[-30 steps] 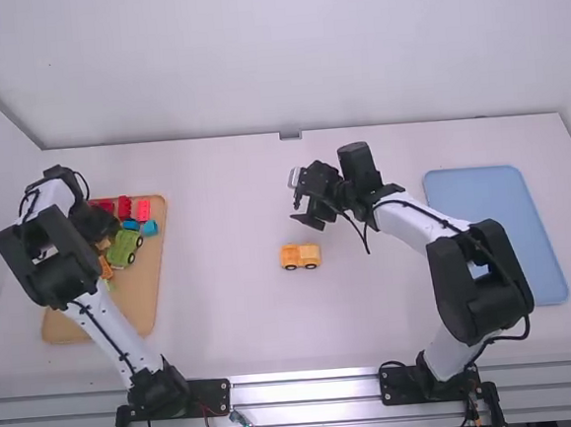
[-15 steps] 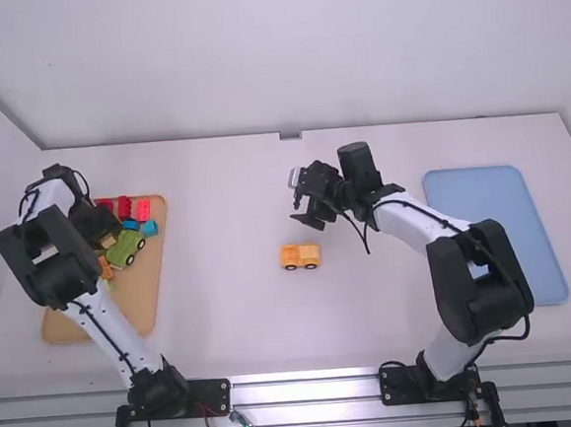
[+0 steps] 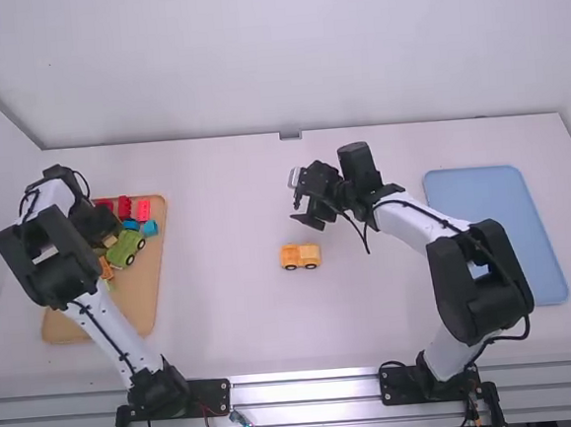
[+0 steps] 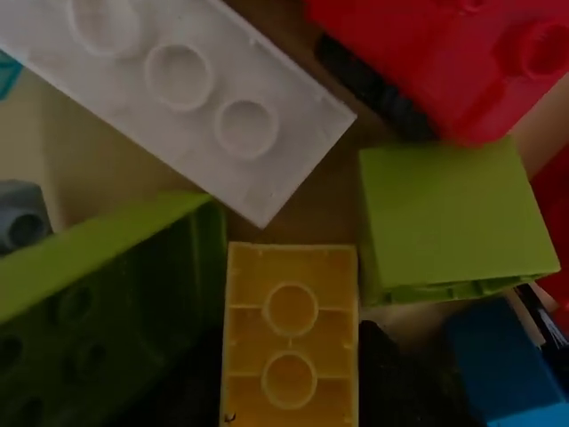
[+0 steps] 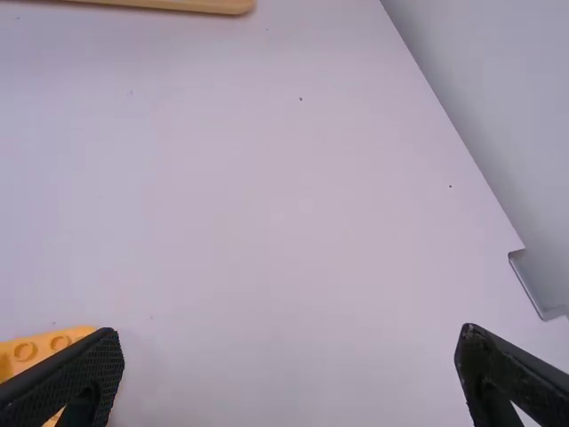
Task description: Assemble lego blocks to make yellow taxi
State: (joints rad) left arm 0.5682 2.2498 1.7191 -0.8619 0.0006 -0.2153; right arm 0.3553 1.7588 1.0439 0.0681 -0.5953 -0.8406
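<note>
In the high view, we see the tan tray [image 3: 139, 299] at nine o'clock, holding red blocks [image 3: 143, 211] and a green one [image 3: 124, 248], the left gripper [image 3: 96, 224] over it; the blue tray [image 3: 503, 216] at three. The yellow vehicle [image 3: 301, 257] stands mid-tabletop [image 3: 245, 325], at six o'clock from the right gripper [image 3: 306, 198].

In the dim left wrist view, the fingers seem to be closing on a yellow block [image 4: 290, 338].

In the right wrist view, the fingers [image 5: 80, 378] are released, wide apart.

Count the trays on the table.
2. The tan tray, holding blocks, is at the left end of the table; the blue tray is at the right end. Each arm hides part of one tray.
</note>
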